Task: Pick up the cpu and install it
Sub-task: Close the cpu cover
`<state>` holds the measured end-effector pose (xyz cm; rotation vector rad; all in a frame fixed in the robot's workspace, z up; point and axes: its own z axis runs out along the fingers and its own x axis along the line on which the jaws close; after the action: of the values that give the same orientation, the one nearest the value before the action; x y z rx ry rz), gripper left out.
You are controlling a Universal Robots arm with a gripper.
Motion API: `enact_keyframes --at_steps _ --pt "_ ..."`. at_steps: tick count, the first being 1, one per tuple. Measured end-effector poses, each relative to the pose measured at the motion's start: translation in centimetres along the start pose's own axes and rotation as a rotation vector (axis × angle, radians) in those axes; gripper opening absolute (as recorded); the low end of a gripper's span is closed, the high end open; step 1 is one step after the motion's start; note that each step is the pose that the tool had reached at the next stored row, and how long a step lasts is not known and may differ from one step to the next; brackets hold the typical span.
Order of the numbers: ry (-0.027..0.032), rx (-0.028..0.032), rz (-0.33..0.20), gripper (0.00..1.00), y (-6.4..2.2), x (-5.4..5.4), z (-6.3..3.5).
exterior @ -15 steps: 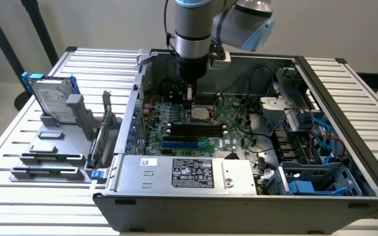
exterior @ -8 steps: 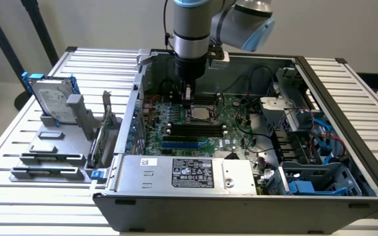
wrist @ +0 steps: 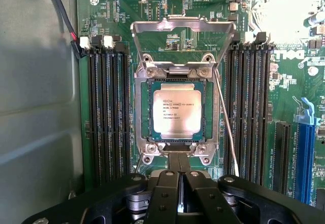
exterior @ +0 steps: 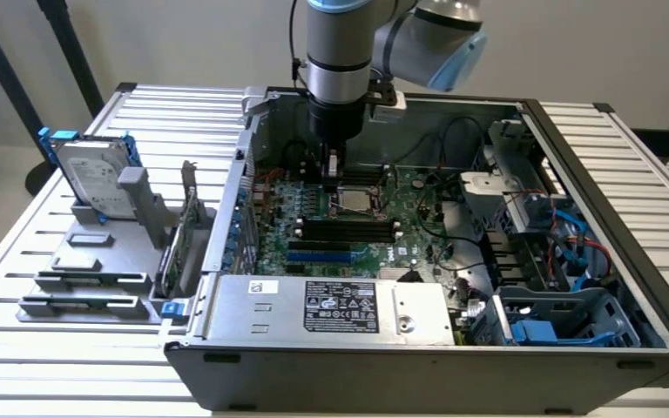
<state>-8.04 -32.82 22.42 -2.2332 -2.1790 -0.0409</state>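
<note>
Cpu (wrist: 176, 113) seated flat in the socket (wrist: 141, 132) on the board (wrist: 167, 0), frame (wrist: 183, 27) raised. I see my tool (wrist: 181, 159) pinched shut, holding nothing, at the socket's edge.

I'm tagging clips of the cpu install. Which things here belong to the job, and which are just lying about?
Job: cpu, seated in its socket; raised socket clamp; claw, shut, by the socket's edge.
Lying about: hard drive on the rack outside the case; memory slots; power supply.
</note>
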Motion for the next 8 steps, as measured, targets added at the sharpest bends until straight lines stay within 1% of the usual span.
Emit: enact_keyframes --at_steps 2,4,6,8 --pt "0.0000 0.0000 0.000 0.11 0.00 0.0 0.00" --pt "0.0001 0.0002 0.000 0.11 0.23 0.0 -0.14" --pt "0.0019 0.0003 0.000 0.11 0.74 0.0 -0.45" --pt "0.0052 0.0002 0.000 0.11 1.58 -0.1 -0.79"
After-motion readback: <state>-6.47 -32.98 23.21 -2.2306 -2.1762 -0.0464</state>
